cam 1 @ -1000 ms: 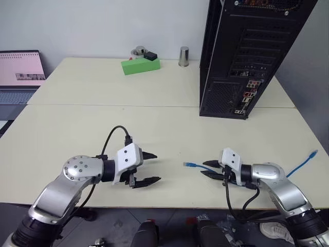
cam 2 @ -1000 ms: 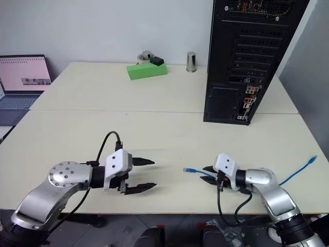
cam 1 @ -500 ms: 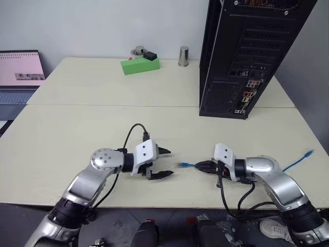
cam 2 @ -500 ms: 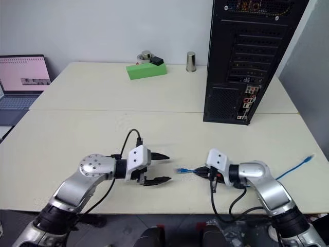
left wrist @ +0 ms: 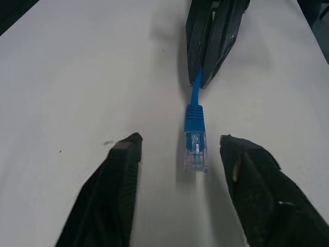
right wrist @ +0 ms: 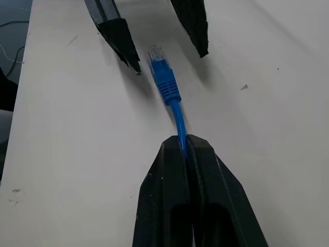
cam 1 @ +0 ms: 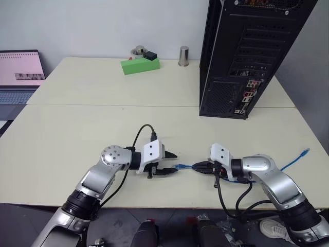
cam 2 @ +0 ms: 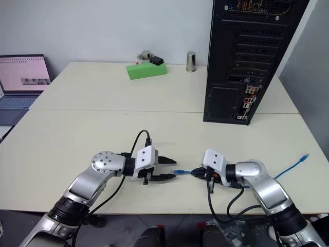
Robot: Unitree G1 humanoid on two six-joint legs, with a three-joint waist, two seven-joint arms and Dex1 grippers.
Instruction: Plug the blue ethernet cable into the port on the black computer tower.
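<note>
no legible text or labels, laptop screen [cam 1: 20, 69] lettering perhaps present, too small to read

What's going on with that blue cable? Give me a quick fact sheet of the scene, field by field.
cable: blue cable, plug end between the two pincers
right pincer: shut on the cable just behind the plug
left pincer: open, fingers on either side of the plug, not touching
tower: upright at the table's far right, nothing plugged in
</note>
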